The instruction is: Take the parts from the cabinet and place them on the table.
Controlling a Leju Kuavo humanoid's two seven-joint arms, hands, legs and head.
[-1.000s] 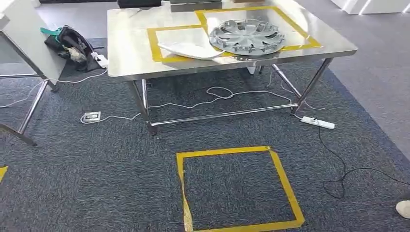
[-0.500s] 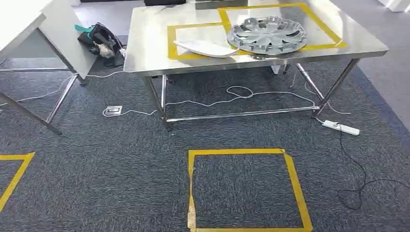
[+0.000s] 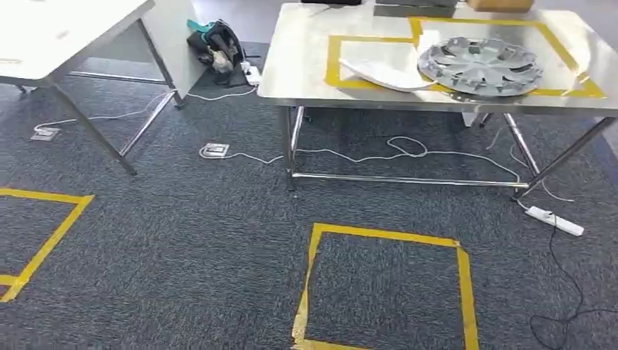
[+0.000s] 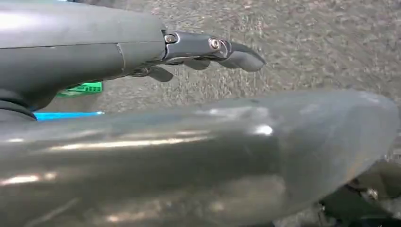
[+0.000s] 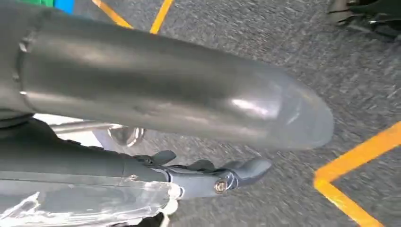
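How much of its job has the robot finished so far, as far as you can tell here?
Two parts already lie on the steel table: a silver wheel cover and a white panel, both by the yellow tape outlines. Nothing is in hand right now: the left hand and right hand hang over the carpet with nothing held. The cabinet is out of sight here, so how many parts remain cannot be told.

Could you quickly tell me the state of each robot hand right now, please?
Left robot hand: open, fingers extended, holding nothing.
Right robot hand: open, fingers extended, holding nothing.
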